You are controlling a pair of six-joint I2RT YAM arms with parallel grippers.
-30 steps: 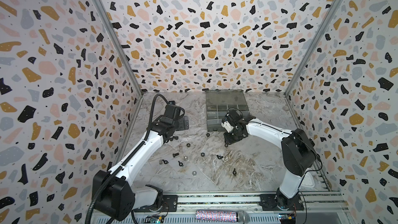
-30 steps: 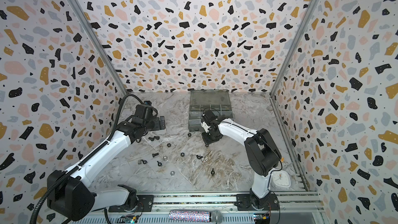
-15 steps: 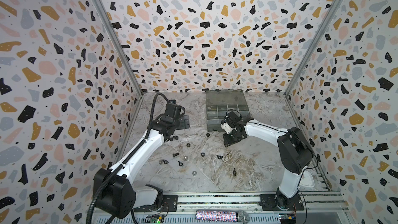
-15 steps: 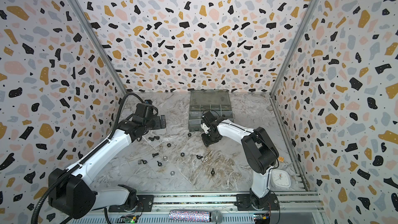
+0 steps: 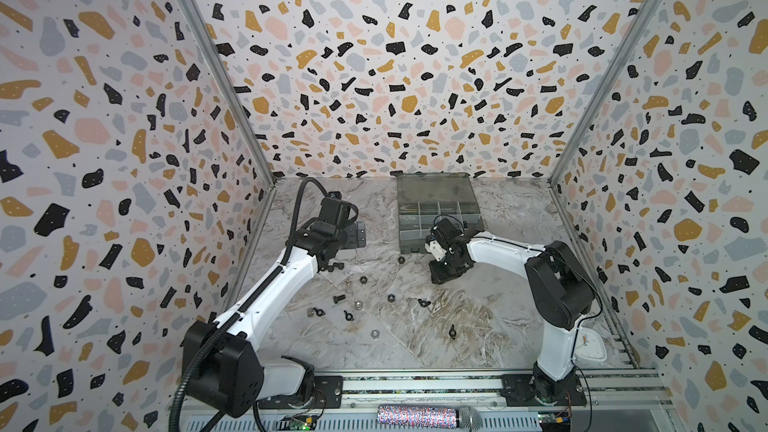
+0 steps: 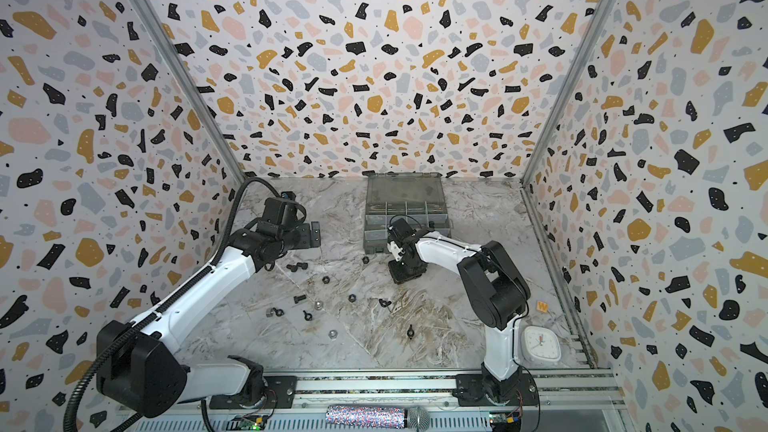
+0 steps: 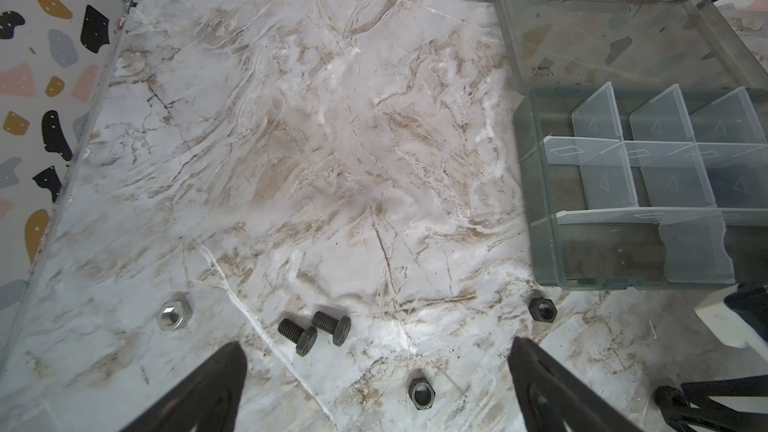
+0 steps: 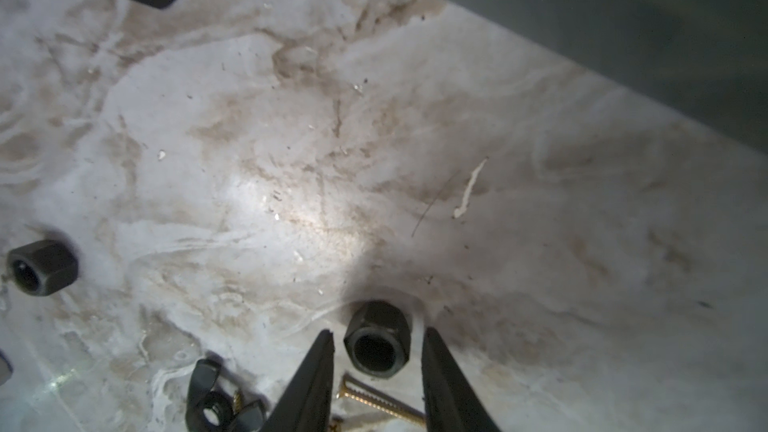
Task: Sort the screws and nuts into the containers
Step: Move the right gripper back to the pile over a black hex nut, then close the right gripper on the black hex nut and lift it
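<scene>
Part-open, the right fingers (image 8: 311, 376) straddle a black nut (image 8: 377, 344), not yet gripping it. Closing off-centre could flick it toward the wing nut (image 8: 203, 388) — the left fingers (image 7: 199, 392) gape wide, empty.

Organizer box (image 5: 411, 239) at back centre of table (image 5: 490, 317), lid (image 5: 432, 189) open behind it. Screws (image 7: 332, 326), nuts (image 5: 390, 297) scattered before and left of box; one nut (image 8: 377, 347) between right gripper (image 8: 377, 331) jaws.

Organizer box (image 6: 374, 228) open at desk (image 6: 436, 326) rear. Right end effector (image 6: 404, 276) just in front; left end effector (image 6: 311, 233) off its left; nuts (image 6: 352, 297), screws (image 6: 300, 298) scattered front-left.
</scene>
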